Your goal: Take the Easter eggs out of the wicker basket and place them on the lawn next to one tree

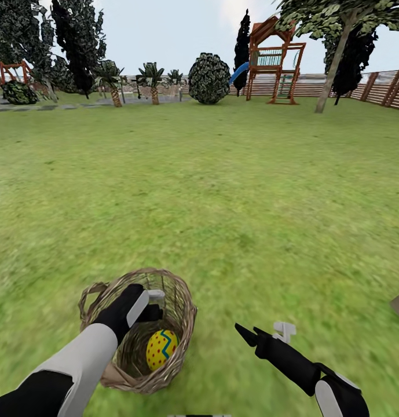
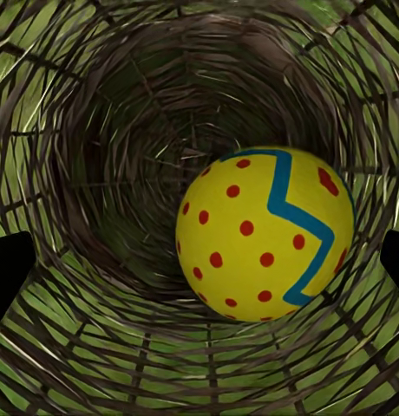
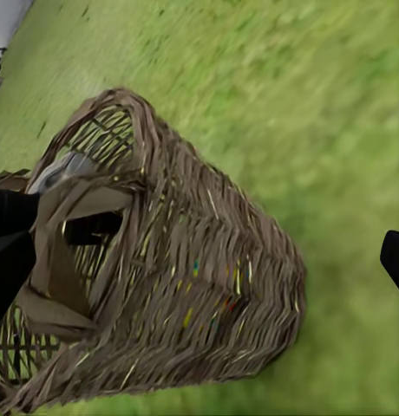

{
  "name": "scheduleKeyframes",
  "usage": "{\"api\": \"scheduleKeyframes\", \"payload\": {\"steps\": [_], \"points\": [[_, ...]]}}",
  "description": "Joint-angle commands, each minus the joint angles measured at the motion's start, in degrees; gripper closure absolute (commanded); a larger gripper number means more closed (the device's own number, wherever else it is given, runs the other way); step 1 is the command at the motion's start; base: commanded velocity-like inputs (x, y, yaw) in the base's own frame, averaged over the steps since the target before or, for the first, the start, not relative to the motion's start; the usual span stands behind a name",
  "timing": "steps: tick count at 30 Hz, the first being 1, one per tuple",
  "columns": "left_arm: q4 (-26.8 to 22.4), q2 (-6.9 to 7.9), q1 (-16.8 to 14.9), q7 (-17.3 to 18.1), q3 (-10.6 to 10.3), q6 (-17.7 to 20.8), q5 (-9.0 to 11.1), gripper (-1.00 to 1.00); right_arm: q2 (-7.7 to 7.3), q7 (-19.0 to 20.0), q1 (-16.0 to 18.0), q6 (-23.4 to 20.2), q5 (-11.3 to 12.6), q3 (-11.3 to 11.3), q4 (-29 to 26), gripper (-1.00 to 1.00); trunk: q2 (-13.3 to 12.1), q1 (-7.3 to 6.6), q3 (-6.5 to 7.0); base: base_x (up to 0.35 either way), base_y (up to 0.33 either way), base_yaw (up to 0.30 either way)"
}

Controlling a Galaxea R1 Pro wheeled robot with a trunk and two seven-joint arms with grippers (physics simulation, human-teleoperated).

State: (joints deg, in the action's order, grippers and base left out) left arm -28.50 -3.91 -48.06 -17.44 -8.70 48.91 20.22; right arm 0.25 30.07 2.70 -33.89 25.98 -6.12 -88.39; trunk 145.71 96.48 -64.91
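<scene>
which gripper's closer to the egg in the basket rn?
Left. The left gripper is inside the wicker basket, just above the Easter egg, jaws open. The right gripper hovers over the lawn beside the basket.

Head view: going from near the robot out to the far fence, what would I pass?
Wicker basket holding an Easter egg → open lawn → round bush → wooden playset.

Wicker basket [image 1: 138, 330] on lawn [image 1: 222, 202], near and left of centre. One Easter egg [image 1: 161, 349] inside, toward right wall; possibly others hidden. Left gripper [image 1: 150, 304] at basket mouth. Right gripper [image 1: 266, 336] beside basket, to its right. Tree [image 1: 332, 63] far right, playset [image 1: 274, 61] left of it.
</scene>
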Motion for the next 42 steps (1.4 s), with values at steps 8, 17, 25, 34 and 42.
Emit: {"api": "scheduleKeyframes", "payload": {"steps": [8,17,25,34,42], "points": [[0.3,-0.02,-0.04,-0.49,-0.34,0.23,0.54,-1.0,0.04,0.08,0.03,-0.41,0.37,-0.12,-0.02,-1.0,0.02,-0.01,-0.05,0.032,0.0,0.0],[0.61,-0.05,-0.09,-0.48,-0.35,0.33,0.55,-1.0,0.02,0.1,0.04,-0.39,0.39,-0.12,-0.04,-1.0,0.02,-0.01,-0.05,0.117,-0.009,0.0],[0.63,-0.05,-0.09,-0.48,-0.35,0.29,0.6,-1.0,0.01,0.1,0.03,-0.38,0.39,-0.12,-0.03,-1.0,0.02,-0.01,-0.05,0.159,-0.037,0.0],[0.64,-0.13,-0.07,-0.49,-0.35,0.22,0.59,-1.0,0.01,0.08,0.03,-0.4,0.39,-0.12,-0.04,-1.0,0.02,-0.01,-0.05,0.018,-0.004,0.0],[0.64,-0.14,-0.09,-0.49,-0.35,0.22,0.61,-1.0,0.01,0.11,0.04,-0.39,0.39,-0.12,-0.02,-1.0,0.11,0.17,-1.6,0.001,0.0,0.0]]}}
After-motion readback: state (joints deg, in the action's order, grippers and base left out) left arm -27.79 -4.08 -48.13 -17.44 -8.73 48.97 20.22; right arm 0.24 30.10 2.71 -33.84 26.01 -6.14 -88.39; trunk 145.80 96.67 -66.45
